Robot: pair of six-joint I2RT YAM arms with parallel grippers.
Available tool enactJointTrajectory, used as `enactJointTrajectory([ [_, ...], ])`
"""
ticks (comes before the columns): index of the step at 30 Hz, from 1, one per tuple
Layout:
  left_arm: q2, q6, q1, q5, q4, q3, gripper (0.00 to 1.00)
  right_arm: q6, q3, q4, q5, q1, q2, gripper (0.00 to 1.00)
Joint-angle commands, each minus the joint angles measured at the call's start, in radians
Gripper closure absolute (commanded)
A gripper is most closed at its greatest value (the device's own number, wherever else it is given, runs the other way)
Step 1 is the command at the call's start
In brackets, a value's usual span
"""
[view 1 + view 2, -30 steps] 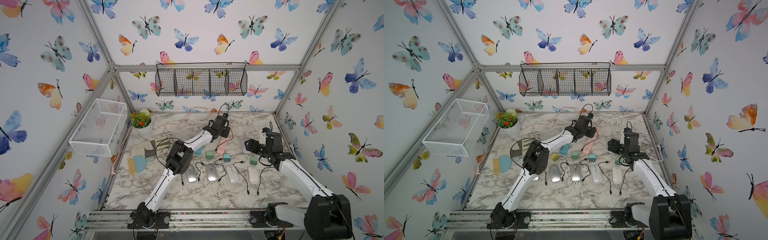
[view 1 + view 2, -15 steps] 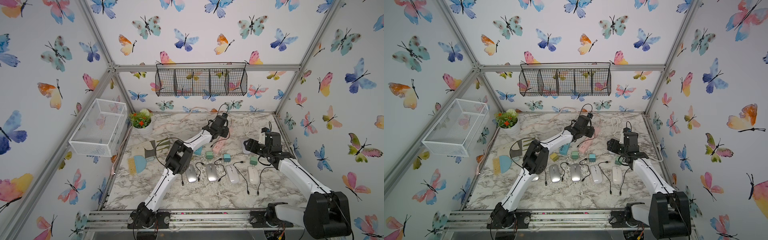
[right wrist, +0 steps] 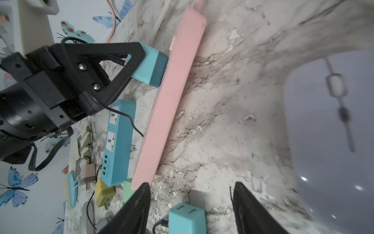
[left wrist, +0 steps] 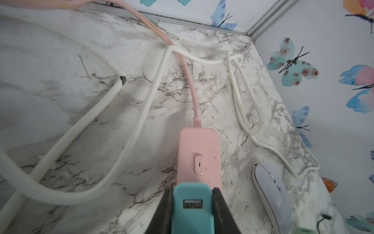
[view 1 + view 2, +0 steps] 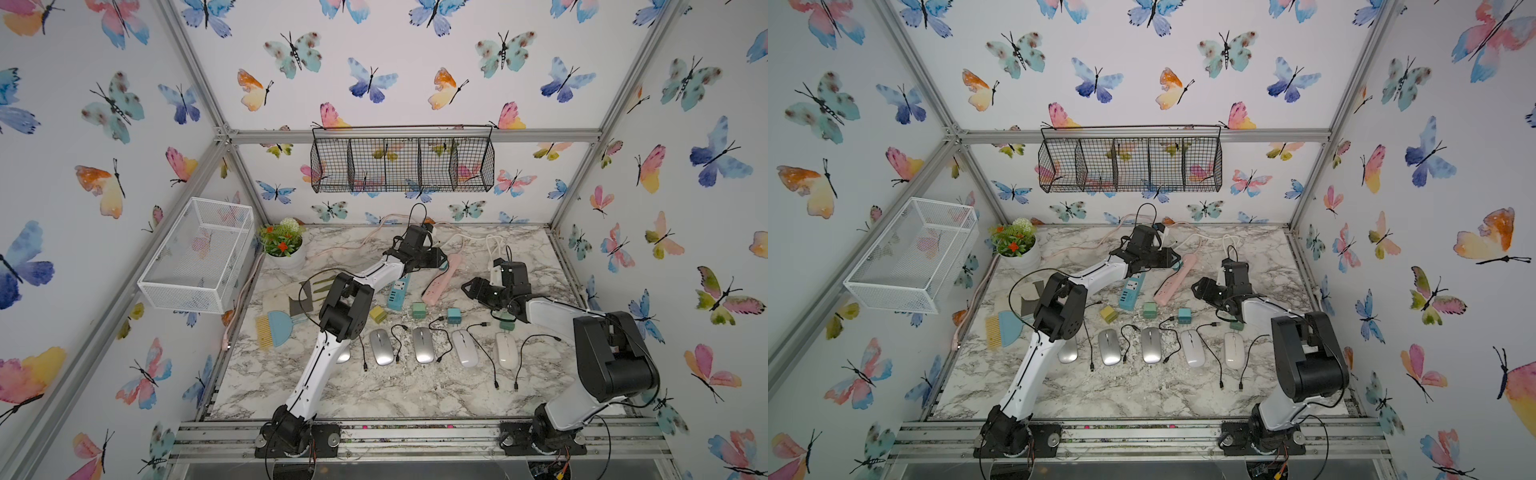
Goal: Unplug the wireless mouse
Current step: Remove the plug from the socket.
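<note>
left gripper [image 4: 192,191] has closed from half-spread and now clamps the teal usb charger [image 3: 150,68], seated on the pink power strip [image 3: 172,97]. right gripper [image 3: 191,184], jaws apart and holding nothing, has slid closer to the strip's free end. the lavender wireless mouse [image 3: 334,141] lies on the marble table [image 3: 222,101] beside that gripper.

The table [image 5: 374,395] is white marble with grey veins. The walls [image 5: 415,62] are white, with blue, pink, orange and teal butterflies. The pink power strip [image 4: 199,154] has a teal charger [image 4: 192,210] on it, and the cream cord [image 4: 142,113] lies near it. The blue power strip [image 3: 119,141] has white sockets. The yellow charger [image 3: 104,195] is near it. The pale purple mouse [image 4: 271,194] is shiny. In a top view, the silver mice [image 5: 381,347] and white mice [image 5: 464,348] lie in a row. The black wire basket [image 5: 403,160] hangs on the back wall, and the white wire basket [image 5: 199,257] on the side wall.
</note>
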Motion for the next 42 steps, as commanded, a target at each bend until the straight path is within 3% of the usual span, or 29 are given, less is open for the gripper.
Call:
enactJointTrajectory([
  [1, -0.031, -0.075, 0.025, 0.089, 0.002, -0.053, 1.0, 0.077, 0.063, 0.144, -0.032, 0.019, 0.079, 0.34],
  [10, -0.029, -0.081, 0.036, 0.108, 0.011, -0.087, 1.0, 0.18, 0.247, 0.153, -0.009, 0.035, 0.302, 0.35],
  [19, -0.023, -0.085, 0.033, 0.109, 0.016, -0.083, 1.0, 0.216, 0.356, 0.149, -0.054, 0.057, 0.409, 0.37],
  [23, -0.031, -0.072, 0.028, 0.099, 0.014, -0.081, 1.0, 0.24, 0.386, 0.133, -0.062, 0.06, 0.443, 0.46],
  [29, -0.05, -0.025, 0.019, 0.092, 0.013, -0.075, 1.0, 0.281, 0.401, 0.115, -0.05, 0.06, 0.46, 0.66],
  [35, -0.145, -0.021, 0.026, 0.091, 0.171, -0.165, 1.0, 0.301, 0.4, 0.083, -0.016, 0.059, 0.46, 0.77],
  [42, -0.257, -0.215, 0.063, 0.109, 0.477, -0.341, 1.0, 0.286, 0.411, 0.061, -0.02, 0.059, 0.492, 0.87],
])
